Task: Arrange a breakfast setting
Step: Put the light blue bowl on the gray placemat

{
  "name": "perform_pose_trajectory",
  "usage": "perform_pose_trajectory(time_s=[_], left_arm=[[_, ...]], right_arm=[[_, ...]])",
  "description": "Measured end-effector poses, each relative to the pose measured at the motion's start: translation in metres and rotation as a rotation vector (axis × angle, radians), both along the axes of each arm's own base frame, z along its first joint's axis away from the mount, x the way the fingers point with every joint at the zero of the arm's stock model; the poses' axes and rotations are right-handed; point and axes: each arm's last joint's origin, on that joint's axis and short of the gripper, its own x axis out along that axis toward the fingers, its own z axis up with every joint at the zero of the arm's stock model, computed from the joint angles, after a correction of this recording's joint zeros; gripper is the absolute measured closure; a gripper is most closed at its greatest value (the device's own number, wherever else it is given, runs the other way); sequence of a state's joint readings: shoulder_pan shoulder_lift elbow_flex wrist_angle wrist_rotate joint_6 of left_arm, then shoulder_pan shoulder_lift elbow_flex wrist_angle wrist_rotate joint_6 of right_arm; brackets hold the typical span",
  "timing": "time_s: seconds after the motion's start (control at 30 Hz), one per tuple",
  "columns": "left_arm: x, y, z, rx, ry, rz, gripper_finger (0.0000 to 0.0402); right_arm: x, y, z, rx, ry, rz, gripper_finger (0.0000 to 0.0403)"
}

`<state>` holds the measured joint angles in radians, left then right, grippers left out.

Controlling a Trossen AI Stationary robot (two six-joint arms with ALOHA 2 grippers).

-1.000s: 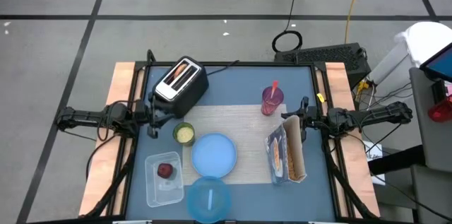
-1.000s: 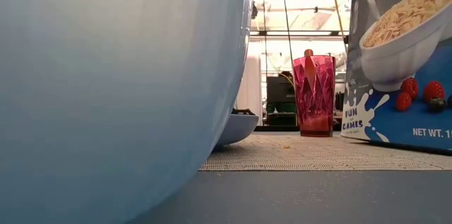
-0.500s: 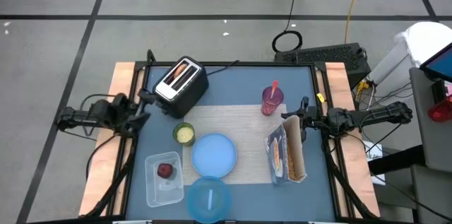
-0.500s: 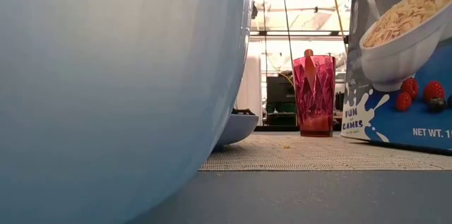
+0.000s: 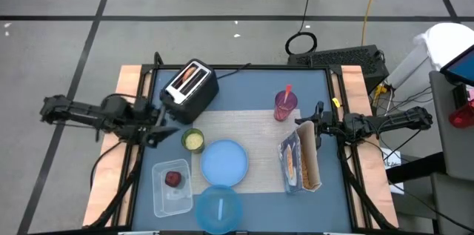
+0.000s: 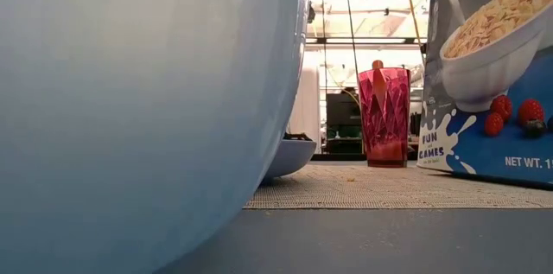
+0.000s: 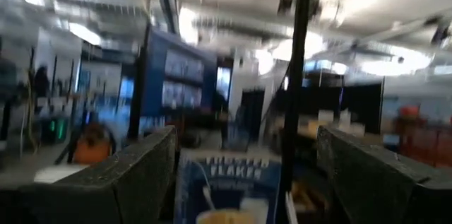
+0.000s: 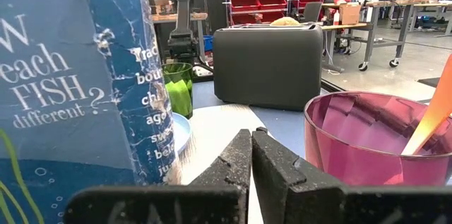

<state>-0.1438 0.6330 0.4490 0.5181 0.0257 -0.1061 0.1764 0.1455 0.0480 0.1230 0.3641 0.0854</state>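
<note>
The breakfast setting lies mostly on the beige placemat at the middle of the table. From above, the plate sits at the mat's 7 o'clock corner, the blue bowl just off the mat at the plate's 6 o'clock, the cereal box standing along the mat's 3 o'clock edge, and the purple cup with the orange-handled spoon in it at the mat's 1 o'clock corner. The dark-red fruit rests in a clear tub at the plate's 9 o'clock, off the mat. A green jar and a toaster stand nearby. The left pincer hangs spread at the jar's 9 o'clock; the right pincer is pressed together, empty, between cup and box.

At table height, the bowl fills the near side; the cup and the box stand beyond on the mat.

The left wrist view shows spread fingers and the box far off, blurred.

The right wrist view shows closed fingers just beside the cup.

Risks: the left pincer sits well above the jar but could tip it when coming down toward the fruit; the right could nudge the cup, toppling the spoon.
</note>
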Motion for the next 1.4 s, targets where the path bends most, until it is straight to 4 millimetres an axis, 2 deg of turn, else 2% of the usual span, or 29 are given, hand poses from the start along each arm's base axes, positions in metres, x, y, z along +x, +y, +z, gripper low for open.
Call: perform_pose_trajectory(time_s=[0.13,0.3,0.47,0.57,0.77,0.97,1.1,1.4], left_arm=[[0.040,-0.008,0.020,0.012,0.187,-0.017,0.0055],[0.088,-0.023,0.034,0.034,0.394,-0.047,0.0055],[0.127,-0.042,0.031,0.076,0.589,-0.082,0.0055],[0.141,-0.055,0.026,0.108,0.704,-0.108,0.0055],[0.161,-0.086,0.005,0.156,0.898,-0.168,0.0055],[0.170,-0.113,-0.024,0.209,1.002,-0.220,0.0055],[0.175,-0.121,-0.041,0.229,1.048,-0.230,0.0055],[0.188,-0.127,-0.071,0.198,1.138,-0.210,0.0055]], right_arm=[[0.000,0.000,0.000,0.000,0.000,0.000,0.0394],[0.000,0.000,0.000,0.000,0.000,0.000,0.0394],[0.000,0.000,0.000,0.000,0.000,0.000,0.0394],[0.000,0.000,0.000,0.000,0.000,0.000,0.0394],[0.000,0.000,0.000,0.000,0.000,0.000,0.0394],[0.000,0.000,0.000,0.000,0.000,0.000,0.0394],[0.000,0.000,0.000,0.000,0.000,0.000,0.0394],[0.000,0.000,0.000,0.000,0.000,0.000,0.0394]])
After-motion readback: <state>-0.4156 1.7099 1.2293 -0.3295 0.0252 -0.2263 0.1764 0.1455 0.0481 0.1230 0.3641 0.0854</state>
